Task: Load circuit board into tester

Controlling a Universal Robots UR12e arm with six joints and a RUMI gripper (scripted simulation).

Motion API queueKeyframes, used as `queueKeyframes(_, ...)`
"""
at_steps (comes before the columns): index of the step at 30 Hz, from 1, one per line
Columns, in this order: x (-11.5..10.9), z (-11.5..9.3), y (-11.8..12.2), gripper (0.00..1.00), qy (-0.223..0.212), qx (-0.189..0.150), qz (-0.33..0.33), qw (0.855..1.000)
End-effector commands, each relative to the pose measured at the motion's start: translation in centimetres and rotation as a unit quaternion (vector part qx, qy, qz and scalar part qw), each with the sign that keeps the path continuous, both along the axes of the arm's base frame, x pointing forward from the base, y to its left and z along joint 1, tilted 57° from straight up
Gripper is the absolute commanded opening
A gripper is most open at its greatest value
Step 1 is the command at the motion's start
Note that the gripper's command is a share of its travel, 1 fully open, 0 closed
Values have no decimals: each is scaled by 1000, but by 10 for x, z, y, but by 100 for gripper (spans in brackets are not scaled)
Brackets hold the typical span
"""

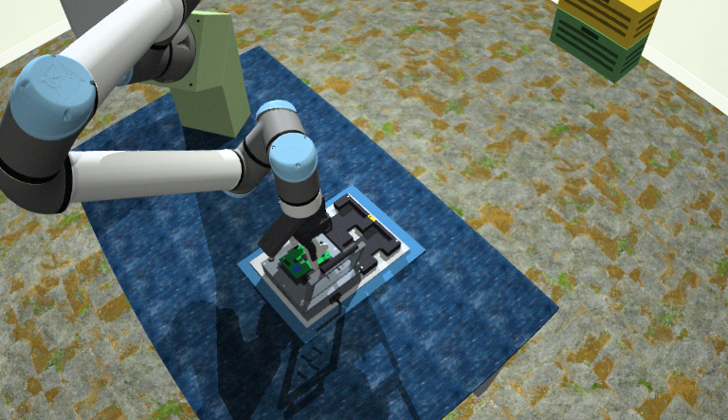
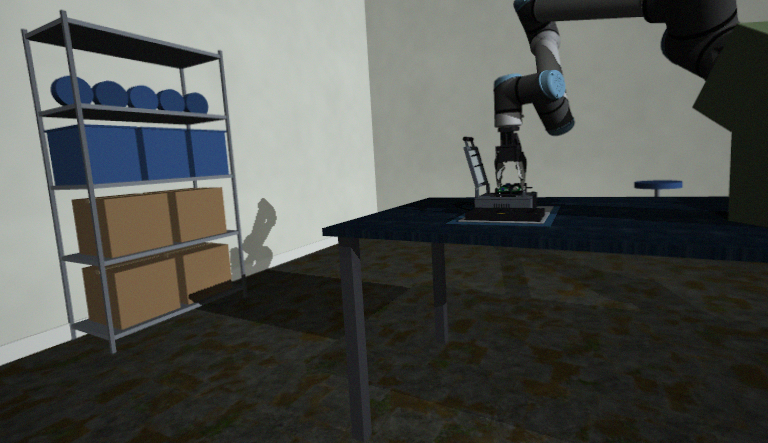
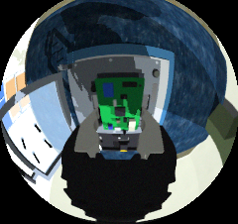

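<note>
The green circuit board point(image 1: 296, 263) lies level over the grey tester point(image 1: 311, 276), component side up. My gripper point(image 1: 300, 254) points straight down and is shut on the board's edges. In the wrist view the board point(image 3: 119, 102) sits between the two grey fingers, over the tester's bed. The tester's lid point(image 1: 335, 270) stands open and upright beside the board; it also shows in the exterior view point(image 2: 475, 166). The black tray point(image 1: 367, 233) behind the tester holds no board. I cannot tell whether the pins are through the holes. The black post is not clear to me.
Tester and tray sit on a white plate with a light blue border point(image 1: 330, 260) on the blue table point(image 1: 300, 233). The arm's green base point(image 1: 211, 72) stands at the table's back. Yellow and green crates point(image 1: 607, 21) stand far off. A shelf rack point(image 2: 135, 172) stands by the wall.
</note>
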State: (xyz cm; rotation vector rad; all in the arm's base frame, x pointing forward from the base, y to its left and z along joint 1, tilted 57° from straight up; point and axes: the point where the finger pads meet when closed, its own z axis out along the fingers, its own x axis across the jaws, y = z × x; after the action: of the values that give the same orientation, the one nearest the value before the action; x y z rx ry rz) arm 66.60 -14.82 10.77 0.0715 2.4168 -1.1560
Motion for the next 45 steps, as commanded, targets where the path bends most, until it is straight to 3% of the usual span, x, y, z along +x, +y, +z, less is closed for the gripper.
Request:
queueKeyframes(1,2,3,2,39,-3,0,2,1000)
queueKeyframes(45,-1,1,0,39,-4,1,-1,1000)
